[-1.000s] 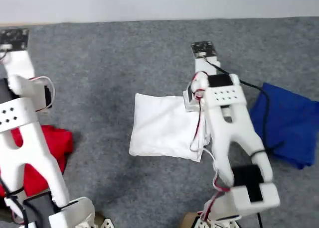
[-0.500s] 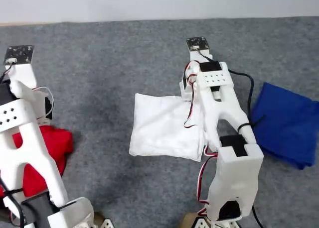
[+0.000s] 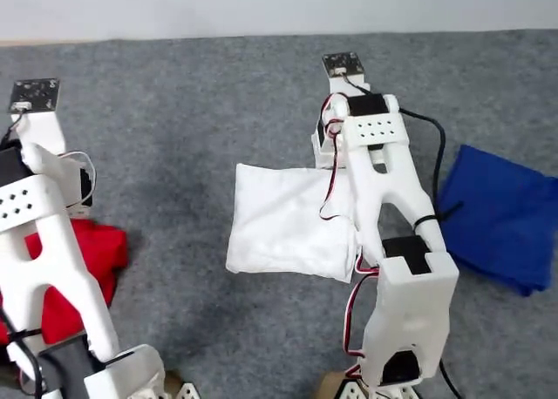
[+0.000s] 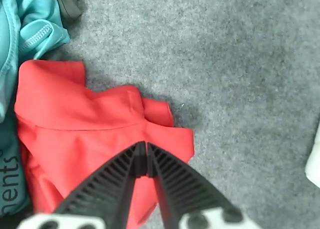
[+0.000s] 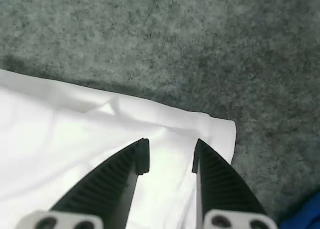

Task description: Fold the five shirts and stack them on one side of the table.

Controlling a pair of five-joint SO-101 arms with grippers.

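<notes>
White shirt [image 3: 288, 229] lies folded mid-counter [image 3: 174, 138]. Right arm stretched forward, right hand [image 5: 170, 151] pointing down over its far right corner, fingers spread. Left hand [image 4: 146, 151] pressed together above red shirt [image 4: 75, 124]. Blue shirt [image 3: 501, 216] far right.

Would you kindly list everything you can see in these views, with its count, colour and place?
white shirt: one, white, folded, middle of the table.
blue shirt: one, blue, on the table beside the right arm.
red shirt: one, red, rumpled, under the left arm.
teal shirt: one, teal, beside the red shirt.
dark cloth: one, grey-green, next to the teal shirt; too little shows to name it.
table: one, grey fuzzy cover.
left arm: one, white, over the red shirt.
right arm: one, white, along the white shirt's edge.
left claw: black, shut, above the red shirt.
right claw: black, open, above the white shirt's corner.
</notes>
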